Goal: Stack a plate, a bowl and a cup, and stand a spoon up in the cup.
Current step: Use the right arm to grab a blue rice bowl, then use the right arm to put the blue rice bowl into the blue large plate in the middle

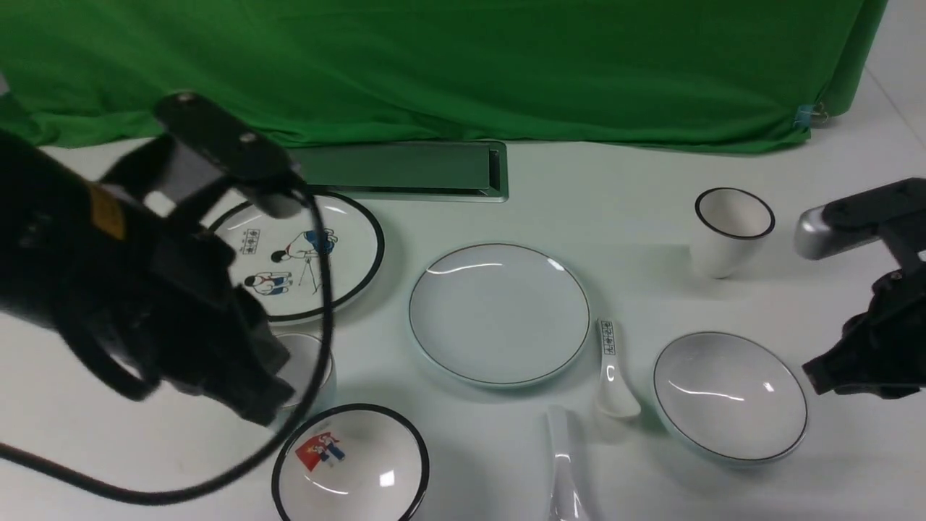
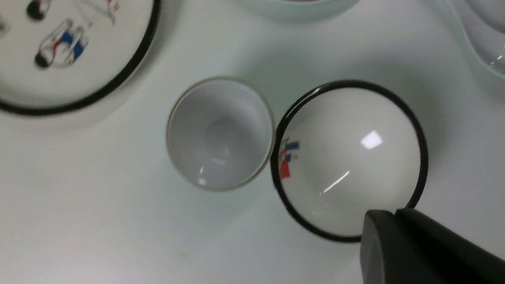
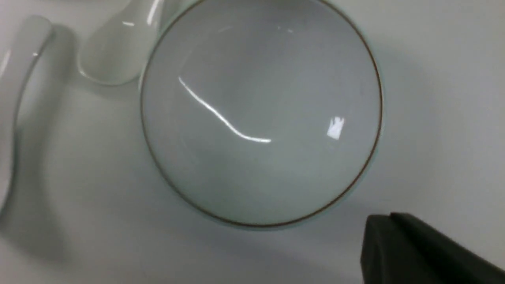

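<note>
The plain plate (image 1: 499, 311) lies mid-table. The plain bowl (image 1: 731, 394) sits to its right and fills the right wrist view (image 3: 260, 114). The squat cup (image 1: 309, 365) stands half hidden behind my left arm; the left wrist view shows it empty and upright (image 2: 220, 133). The plain spoon (image 1: 568, 463) lies at the front edge, and its handle shows in the right wrist view (image 3: 15, 79). My left gripper (image 1: 268, 405) (image 2: 394, 215) hovers shut and empty beside the cup. My right gripper (image 1: 832, 376) (image 3: 388, 219) is shut and empty just right of the bowl.
A cartoon plate (image 1: 304, 250) lies at the back left. A black-rimmed picture bowl (image 1: 351, 463) (image 2: 349, 157) almost touches the cup. A tall black-rimmed cup (image 1: 731, 228) stands at the back right. A spoon with characters (image 1: 611, 369) lies between plate and bowl. A metal tray (image 1: 405, 170) lies at the back.
</note>
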